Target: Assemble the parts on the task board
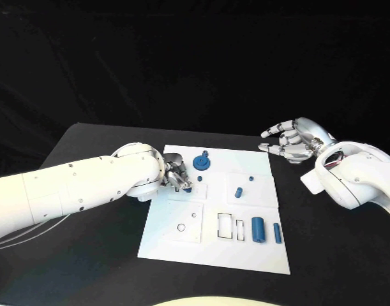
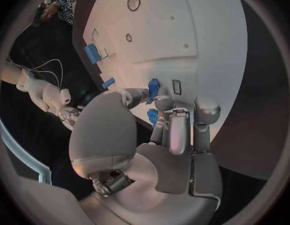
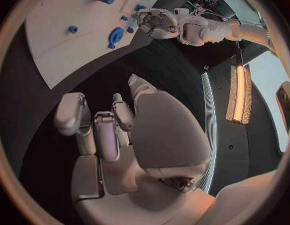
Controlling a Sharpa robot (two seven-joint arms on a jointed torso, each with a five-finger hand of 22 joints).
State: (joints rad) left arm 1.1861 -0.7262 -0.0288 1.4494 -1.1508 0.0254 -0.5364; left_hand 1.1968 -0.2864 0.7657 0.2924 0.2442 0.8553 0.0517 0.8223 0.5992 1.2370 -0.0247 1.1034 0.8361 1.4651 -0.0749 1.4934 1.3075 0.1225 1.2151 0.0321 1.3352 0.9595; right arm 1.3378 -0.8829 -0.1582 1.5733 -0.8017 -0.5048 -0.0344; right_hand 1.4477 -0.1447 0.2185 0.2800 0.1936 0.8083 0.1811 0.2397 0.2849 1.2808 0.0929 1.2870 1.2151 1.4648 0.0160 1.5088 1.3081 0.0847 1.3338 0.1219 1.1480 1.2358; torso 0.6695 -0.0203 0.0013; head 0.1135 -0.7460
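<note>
A small blue part (image 1: 186,187) sits at the left edge of the white task board (image 1: 215,255), pinched in the fingertips of the left hand (image 1: 175,175). Other blue parts lie across the board, including a round one (image 1: 202,163) near its far edge. The right hand (image 1: 292,141) hovers over the black table (image 1: 342,255) beside the board's far right corner, fingers loosely curled and apart, holding nothing.

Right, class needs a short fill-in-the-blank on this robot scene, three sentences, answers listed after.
1. The left hand holds a small ____ part over the task board.
2. The right hand hovers over the ____ table.
3. The right hand holds ____.

Missing words: blue; black; nothing
</note>
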